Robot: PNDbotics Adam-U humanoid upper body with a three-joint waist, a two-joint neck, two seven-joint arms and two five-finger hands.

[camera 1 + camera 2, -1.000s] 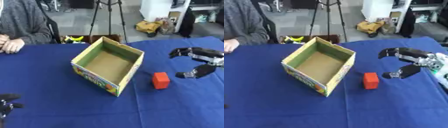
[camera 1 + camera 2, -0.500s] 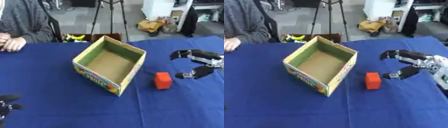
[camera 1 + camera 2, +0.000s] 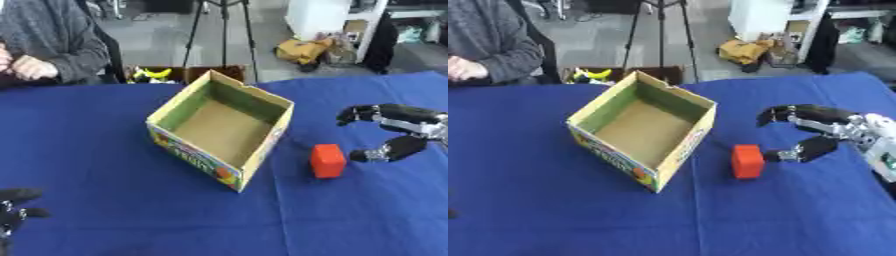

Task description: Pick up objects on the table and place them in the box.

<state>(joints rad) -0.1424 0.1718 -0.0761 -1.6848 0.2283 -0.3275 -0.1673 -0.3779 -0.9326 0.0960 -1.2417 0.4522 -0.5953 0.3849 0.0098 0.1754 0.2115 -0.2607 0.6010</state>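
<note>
right hand (image 3: 820, 132): fingers and thumb spread apart, holding nothing, not yet around the block
red block (image 3: 747, 161): just beside thumb tip
box (image 3: 222, 128): empty, top open
left hand (image 3: 13, 212): idle low-left, can't tell its state

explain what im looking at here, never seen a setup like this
Both pictures come from one stereo camera in a humanoid robot's head, looking down at a table with a blue cloth. An open cardboard box stands on it, empty as far as can be seen, with a red block to its right. The black right hand reaches in from the right, its fingers spread, close to the block but holding nothing. The left hand rests idle in the lower left corner. The job is putting the block into the box.
</note>
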